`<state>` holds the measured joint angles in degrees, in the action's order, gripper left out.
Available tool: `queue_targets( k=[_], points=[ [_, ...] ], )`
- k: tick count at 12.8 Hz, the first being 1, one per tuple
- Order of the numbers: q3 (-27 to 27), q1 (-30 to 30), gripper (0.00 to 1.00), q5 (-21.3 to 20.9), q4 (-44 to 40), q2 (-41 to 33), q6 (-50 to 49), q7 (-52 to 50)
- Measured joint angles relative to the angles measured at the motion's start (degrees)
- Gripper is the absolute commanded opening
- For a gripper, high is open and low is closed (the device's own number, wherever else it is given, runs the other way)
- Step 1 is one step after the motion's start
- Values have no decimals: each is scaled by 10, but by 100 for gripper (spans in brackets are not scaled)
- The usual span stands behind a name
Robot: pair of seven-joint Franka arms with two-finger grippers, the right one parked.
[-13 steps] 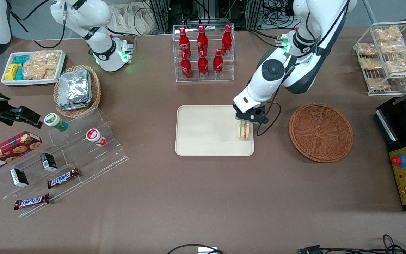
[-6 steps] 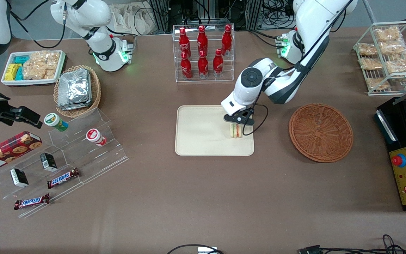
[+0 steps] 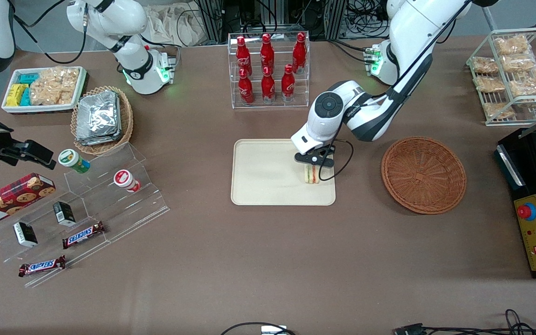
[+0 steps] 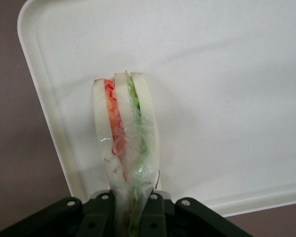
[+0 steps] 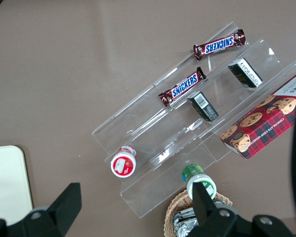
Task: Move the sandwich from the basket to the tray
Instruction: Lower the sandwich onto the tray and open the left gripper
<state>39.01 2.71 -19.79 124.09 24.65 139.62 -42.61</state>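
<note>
A brown table carried the whole display, with cables and equipment racks at its edge farthest from the front camera. Counted: six red bottles in a clear rack, two Snickers bars — one cream tray and two round wicker baskets. The gripper hung over the tray, jaws clenched on the one sandwich — held upright above the tray's end nearest the empty basket.
</note>
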Motion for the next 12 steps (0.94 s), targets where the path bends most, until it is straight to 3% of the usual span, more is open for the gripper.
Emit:
queue_targets(
  k=[2, 5, 6, 12],
  points=[
    [0, 0, 51, -25, 0, 10, 0, -27],
    [2, 0, 91, -38, -1, 13, 0, -43],
    [2, 0, 99, -38, -3, 13, 0, -45],
    [1, -4, 99, -38, -107, 11, -120, -70]
  ],
)
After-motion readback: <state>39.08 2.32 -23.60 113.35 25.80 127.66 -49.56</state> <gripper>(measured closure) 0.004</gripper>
